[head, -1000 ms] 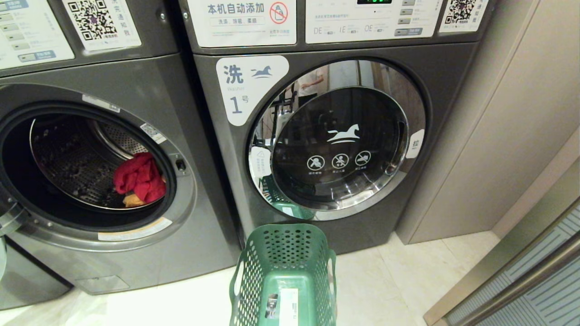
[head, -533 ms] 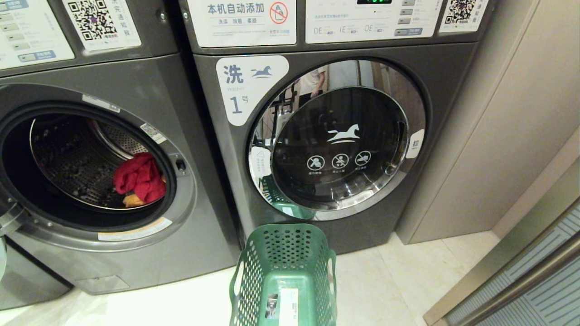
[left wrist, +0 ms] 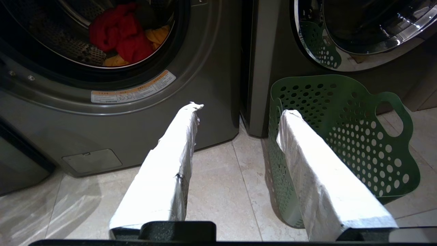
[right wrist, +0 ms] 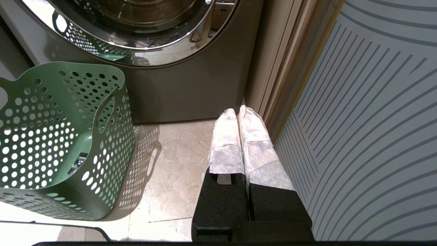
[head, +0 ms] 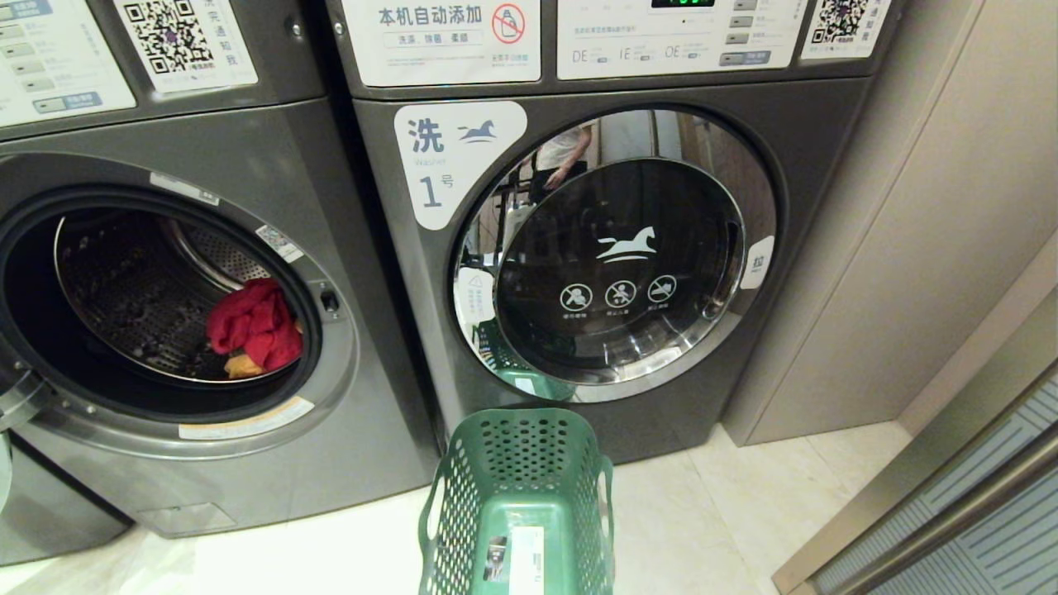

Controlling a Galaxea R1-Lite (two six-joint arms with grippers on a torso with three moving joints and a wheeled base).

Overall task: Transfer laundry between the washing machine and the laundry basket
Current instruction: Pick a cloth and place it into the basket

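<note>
The left gripper has two long, flat fingers wrapped in crinkled white material, perhaps paper or thin cloth, with a small tear near the middle of one wrap. At the bottom of the frame each finger ends in a black base block on a dark bar. The right gripper has the same white wrapping on its fingers, greyer and more worn toward the base, where a small pale tab shows. Its base blocks are black with a rough, grainy surface.
</note>
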